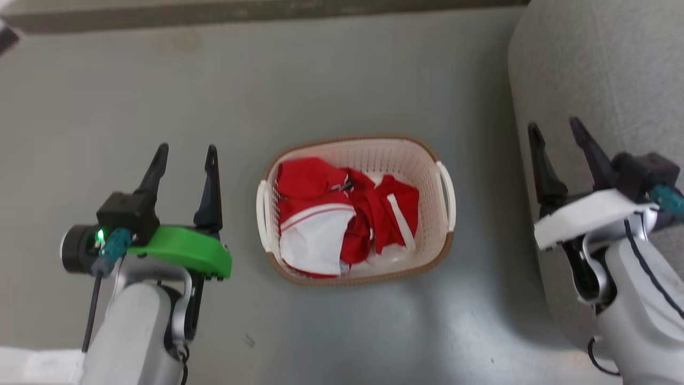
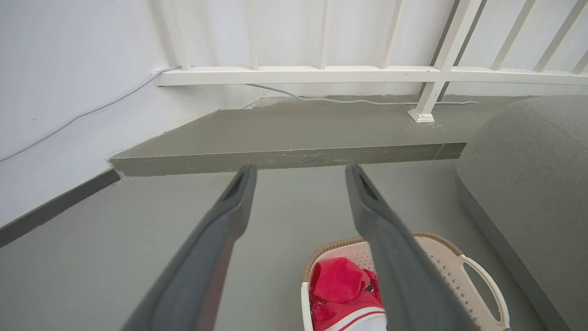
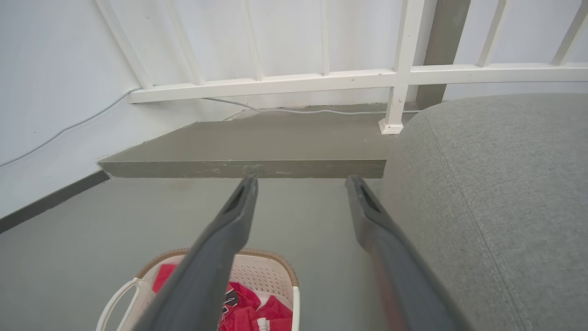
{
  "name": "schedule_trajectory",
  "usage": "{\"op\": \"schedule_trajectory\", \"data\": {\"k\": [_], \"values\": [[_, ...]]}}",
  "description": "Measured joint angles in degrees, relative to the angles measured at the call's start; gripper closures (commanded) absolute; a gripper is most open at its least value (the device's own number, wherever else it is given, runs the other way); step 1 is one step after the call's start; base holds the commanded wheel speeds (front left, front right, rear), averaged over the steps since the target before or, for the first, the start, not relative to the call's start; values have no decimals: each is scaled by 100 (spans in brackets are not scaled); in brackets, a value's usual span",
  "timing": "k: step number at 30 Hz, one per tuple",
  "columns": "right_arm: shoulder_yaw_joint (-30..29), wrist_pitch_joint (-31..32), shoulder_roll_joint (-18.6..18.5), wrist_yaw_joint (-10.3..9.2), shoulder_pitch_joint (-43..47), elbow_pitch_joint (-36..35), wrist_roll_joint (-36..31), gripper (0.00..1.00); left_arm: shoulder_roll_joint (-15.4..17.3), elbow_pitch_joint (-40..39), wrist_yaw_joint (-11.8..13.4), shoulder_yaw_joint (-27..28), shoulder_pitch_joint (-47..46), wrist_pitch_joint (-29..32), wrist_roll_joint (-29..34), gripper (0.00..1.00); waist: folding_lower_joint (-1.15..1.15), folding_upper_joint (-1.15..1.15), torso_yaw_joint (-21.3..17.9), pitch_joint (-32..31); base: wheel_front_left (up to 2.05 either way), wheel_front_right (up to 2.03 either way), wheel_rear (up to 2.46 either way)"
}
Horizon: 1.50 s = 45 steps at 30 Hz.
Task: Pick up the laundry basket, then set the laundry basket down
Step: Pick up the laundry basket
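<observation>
In the left wrist view the bottom edge cuts off the laundry basket (image 2: 443, 269), and one finger of the left gripper (image 2: 298, 171) hides its middle. The right wrist view crops it the same way, a finger of the right gripper (image 3: 301, 180) lying across it. From the head, red and white clothes (image 1: 342, 224) cover the basket's floor — too crumpled to tell which garments. The grey upholstered seat (image 1: 598, 80) runs off the right edge, and a white shape (image 1: 32, 366) in the lower left corner is too cropped to identify.

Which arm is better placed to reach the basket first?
Left, likely: left gripper, open, is nearer the laundry basket over floor; right gripper sits farther off, by the grey sofa.
</observation>
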Motion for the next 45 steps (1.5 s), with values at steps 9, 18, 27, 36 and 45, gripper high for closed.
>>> {"op": "schedule_trajectory", "data": {"k": [9, 18, 27, 36, 45], "values": [[36, 101, 54, 52, -767, 214, -1, 0, -155, 428, -149, -105, -764, 159, -7, 0, 0, 0, -40, 819, 0, 0, 0], [94, 207, 62, 149, -1395, 499, -49, 0, -264, 980, -303, -182, -1390, 456, -44, 0, 1, 0, -26, 1479, 0, 0, 0], [347, 246, 219, 275, -1823, 1146, -135, 0, -366, 1884, -446, -194, -1784, 552, -230, 0, 1, 0, 7, 2114, 0, 0, 0], [487, 243, 401, 353, -1991, 1702, -155, 0, -393, 2582, -605, -210, -2046, 550, -313, 0, 1, 0, -25, 2501, 0, 0, 0], [581, 185, 548, 403, -2224, 2089, -164, 0, -437, 3098, -760, -249, -2349, 493, -333, 0, 0, 0, -83, 2811, 0, 0, 0]]}}
